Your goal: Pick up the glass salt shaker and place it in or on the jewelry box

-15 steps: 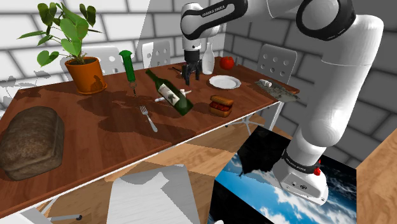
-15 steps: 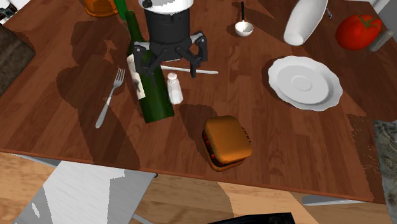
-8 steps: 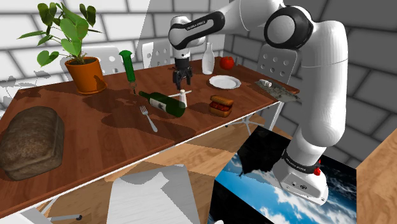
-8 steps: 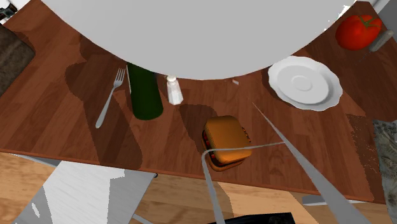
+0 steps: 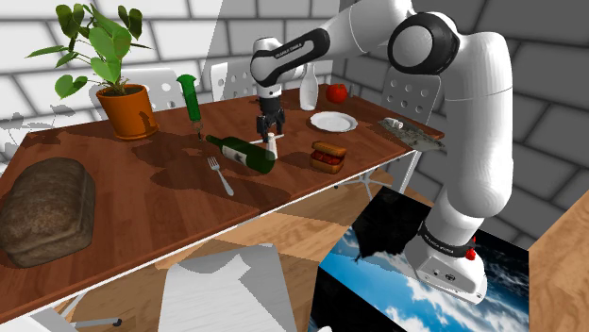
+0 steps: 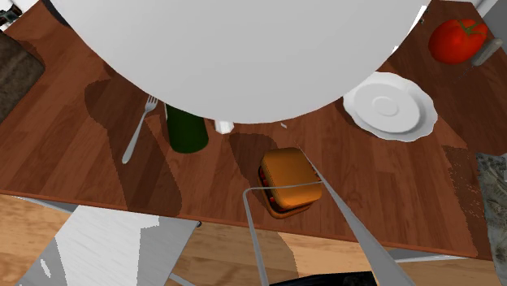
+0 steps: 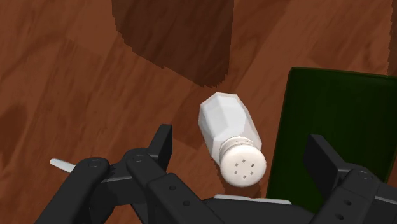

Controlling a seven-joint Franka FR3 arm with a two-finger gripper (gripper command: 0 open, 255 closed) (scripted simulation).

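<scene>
Hovering, fingers apart, gripper (image 5: 269, 128) is bracketing upright salt shaker (image 5: 272, 144) at its six o'clock, apparently untouched.

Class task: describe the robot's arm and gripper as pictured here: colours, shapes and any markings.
The arm has rounded white shells joined by dark joints; a dark band near the wrist carries small white lettering, and a red spot marks its base. The gripper is all black, with angular jaws and small round recesses.
</scene>
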